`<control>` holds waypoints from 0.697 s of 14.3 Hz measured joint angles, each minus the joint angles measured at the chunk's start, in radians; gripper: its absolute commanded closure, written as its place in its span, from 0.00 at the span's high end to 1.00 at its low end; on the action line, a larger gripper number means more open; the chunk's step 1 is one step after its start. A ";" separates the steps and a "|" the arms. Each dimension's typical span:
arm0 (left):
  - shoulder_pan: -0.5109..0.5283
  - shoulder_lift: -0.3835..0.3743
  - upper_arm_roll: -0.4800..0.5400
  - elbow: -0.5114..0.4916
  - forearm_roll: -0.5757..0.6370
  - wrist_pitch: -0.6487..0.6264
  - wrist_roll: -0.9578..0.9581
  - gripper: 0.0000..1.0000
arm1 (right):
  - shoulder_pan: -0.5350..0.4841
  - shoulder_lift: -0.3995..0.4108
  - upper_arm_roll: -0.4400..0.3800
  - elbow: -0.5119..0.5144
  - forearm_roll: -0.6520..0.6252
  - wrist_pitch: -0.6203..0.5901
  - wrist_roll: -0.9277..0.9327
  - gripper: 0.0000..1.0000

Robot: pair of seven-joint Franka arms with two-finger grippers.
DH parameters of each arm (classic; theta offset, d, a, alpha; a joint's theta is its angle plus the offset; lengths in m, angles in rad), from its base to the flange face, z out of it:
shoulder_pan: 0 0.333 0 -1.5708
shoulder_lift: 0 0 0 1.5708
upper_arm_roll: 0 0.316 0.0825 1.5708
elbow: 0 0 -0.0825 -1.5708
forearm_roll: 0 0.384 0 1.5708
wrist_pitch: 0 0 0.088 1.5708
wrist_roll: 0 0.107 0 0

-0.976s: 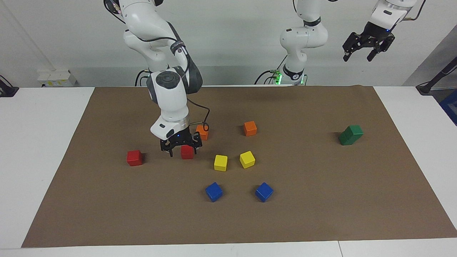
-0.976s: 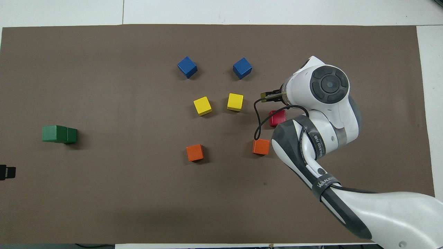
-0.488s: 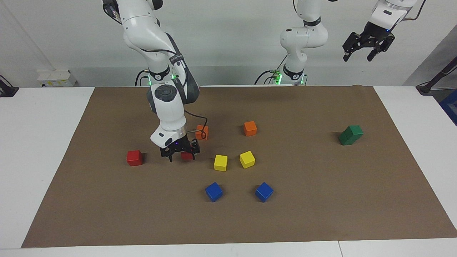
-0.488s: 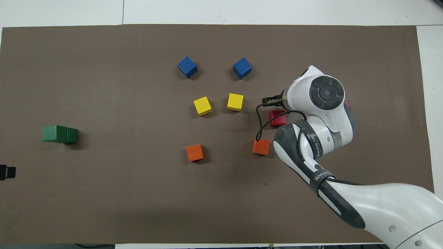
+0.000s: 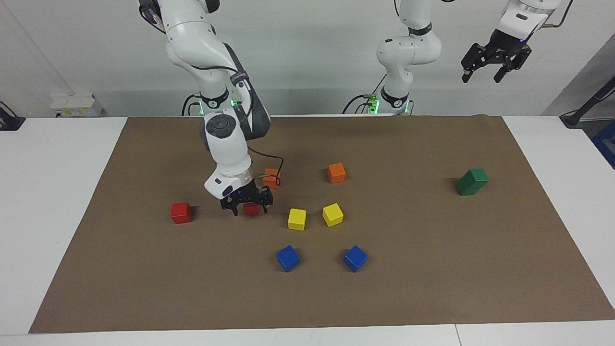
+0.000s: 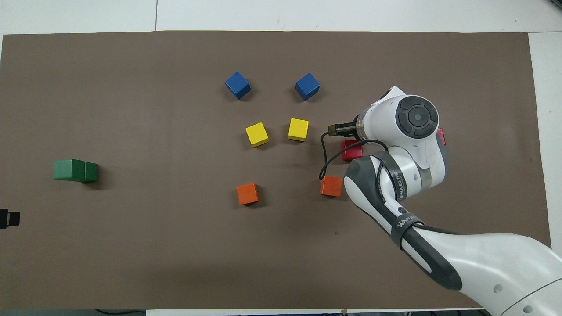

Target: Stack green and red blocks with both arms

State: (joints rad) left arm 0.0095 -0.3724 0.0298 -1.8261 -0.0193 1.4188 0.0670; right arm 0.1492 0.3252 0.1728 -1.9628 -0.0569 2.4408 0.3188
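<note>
The outer red block (image 5: 181,212) sits alone toward the right arm's end. The right gripper (image 5: 247,202) has sunk lower since a second ago, fingers spread astride the second red block (image 5: 251,208) — a grasp looks imminent. That cube has no long axis. Green blocks (image 5: 472,181) are already stacked, skewed; the left gripper (image 5: 495,56) waits open, aloft.

Two red blocks (image 5: 181,212), two green blocks (image 5: 472,181), two orange cubes (image 5: 337,173), two yellow cubes (image 5: 297,219), two blue cubes (image 5: 288,258).
</note>
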 measured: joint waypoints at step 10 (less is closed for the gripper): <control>0.000 0.000 0.000 0.000 0.000 0.000 0.000 1.00 | -0.004 -0.021 -0.001 -0.118 0.000 0.098 0.000 0.86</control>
State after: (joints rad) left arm 0.0095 -0.3724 0.0298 -1.8260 -0.0193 1.4188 0.0670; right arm 0.1448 0.3045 0.1718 -2.0813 -0.0569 2.5389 0.3187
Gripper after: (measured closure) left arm 0.000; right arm 0.000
